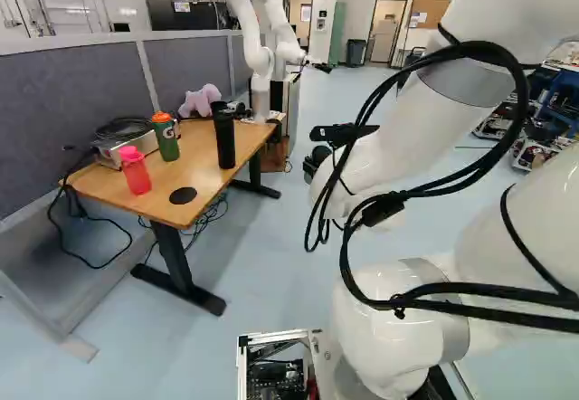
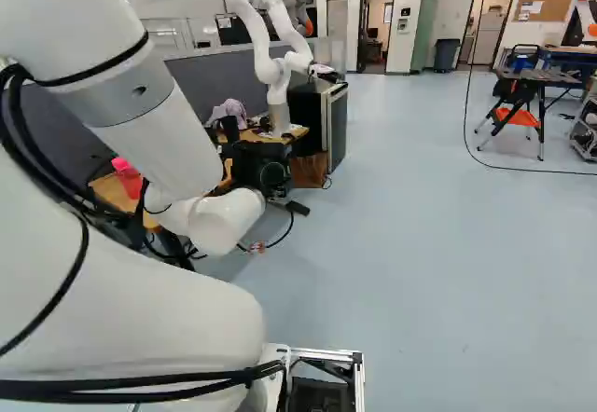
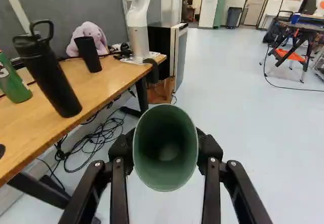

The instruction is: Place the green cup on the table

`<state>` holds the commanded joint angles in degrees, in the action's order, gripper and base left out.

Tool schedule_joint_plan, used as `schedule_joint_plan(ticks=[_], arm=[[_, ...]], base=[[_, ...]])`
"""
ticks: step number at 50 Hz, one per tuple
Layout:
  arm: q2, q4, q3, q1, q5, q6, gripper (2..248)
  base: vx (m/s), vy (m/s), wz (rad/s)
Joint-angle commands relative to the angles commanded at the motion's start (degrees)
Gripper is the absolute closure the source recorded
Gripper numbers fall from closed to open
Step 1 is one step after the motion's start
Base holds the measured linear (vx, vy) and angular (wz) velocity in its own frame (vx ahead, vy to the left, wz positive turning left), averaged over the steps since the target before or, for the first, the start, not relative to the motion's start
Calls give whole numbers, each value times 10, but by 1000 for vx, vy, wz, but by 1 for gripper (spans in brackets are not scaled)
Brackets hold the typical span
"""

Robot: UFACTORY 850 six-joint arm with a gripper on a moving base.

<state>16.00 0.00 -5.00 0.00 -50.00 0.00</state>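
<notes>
The gripper is clamping the green cup between its two fingers, one pressing on either side, and the cup's open mouth is facing back toward the wrist camera, so we are looking straight down into it. Under and ahead of the cup the pale floor is showing, so the cup is hanging off the side of the table rather than over it; the grasp seems done, and the carry to the table looks to be the step in hand. Loose cables are lying on the floor beneath the table's edge. On the wood, a black bottle with a loop handle is standing near that edge, with a green bottle beside it, a black tumbler farther along and a plush toy sitting behind; another robot is rising at the far end. The next move is probably calling for a swing left, keeping the cup high enough to pass the edge and wide of the black bottle, which a low sweep could be tipping. The cup is likely needing its base turned downward before the fingers are letting go.
</notes>
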Motion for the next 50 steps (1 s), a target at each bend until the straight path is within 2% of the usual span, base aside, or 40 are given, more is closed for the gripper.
schedule_joint_plan(ticks=[42, 43, 50], arm=[[0, 0, 0, 0, 0, 0, 122], [-17, 0, -14, 0, 0, 0, 122], [-40, -7, -34, 0, 0, 0, 122]], base=[[324, -2, -59], [303, 30, -24], [162, 8, 74]])
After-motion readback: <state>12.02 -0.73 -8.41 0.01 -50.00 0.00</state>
